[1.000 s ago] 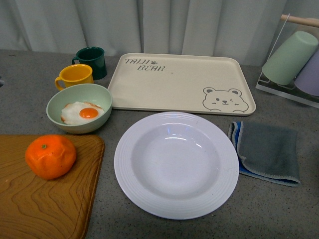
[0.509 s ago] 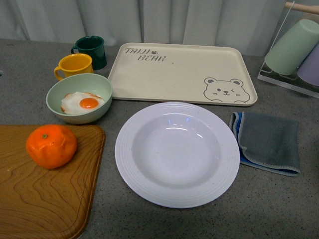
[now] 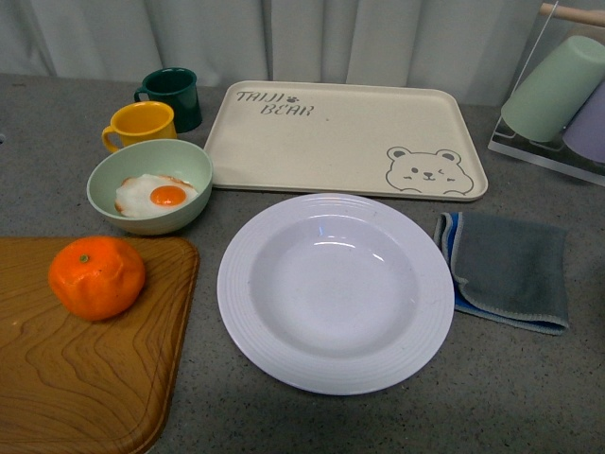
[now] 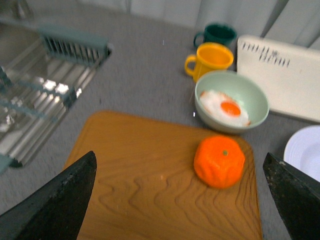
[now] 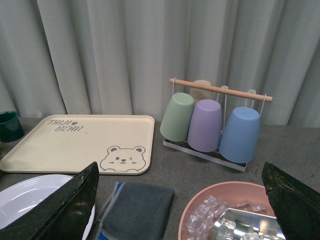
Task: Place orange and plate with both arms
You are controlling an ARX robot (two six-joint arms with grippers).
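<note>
Orange: the fist-sized, round, bright orange (image 3: 97, 276) with a small green stem dot sits on a brown wooden cutting board (image 3: 85, 378) at the near left of the grey counter (image 3: 529, 388). Nothing grips it.
Plate: the large round white deep plate (image 3: 248, 326) with a ridged rim lies flat on the counter, just right of the board, in front of the tray and apart from both.
Left gripper: the left gripper (image 4: 175, 205) shows only in its own wrist view, as two dark fingertips (image 4: 55, 200) spread wide with nothing between them. It hovers over the board, clear of the orange (image 4: 219, 161) ahead of it.
Right gripper: the right gripper (image 5: 175, 205) likewise shows two dark fingertips (image 5: 65, 210) far apart and holds nothing. It hangs above the counter, with an arc of the plate (image 5: 25, 197) beside one fingertip.
Bowl: a pale green round bowl (image 3: 194, 180) holding a fried egg (image 3: 156, 197) stands just behind the board, left of the plate.
Mugs: a yellow mug (image 3: 142, 125) stands just behind the bowl, and a dark green mug (image 3: 172, 95) stands behind that.
Tray: a rectangular beige tray (image 3: 340, 142) printed with a bear face lies flat behind the plate.
Cloth: a folded grey cloth (image 3: 510, 270) with a blue edge lies just right of the plate's rim.
Cup rack: at the far right, a wire rack with a wooden rod (image 5: 220, 90) carries upturned cups in pale green (image 5: 177, 116), purple (image 5: 205, 125) and blue (image 5: 240, 132).
Pink bowl: in the right wrist view, a pink round bowl (image 5: 220, 189) holds ice cubes, nearer than the rack.
Metal rack: a metal rack (image 4: 35, 95) lies beyond the board's outer side, blurred.
</note>
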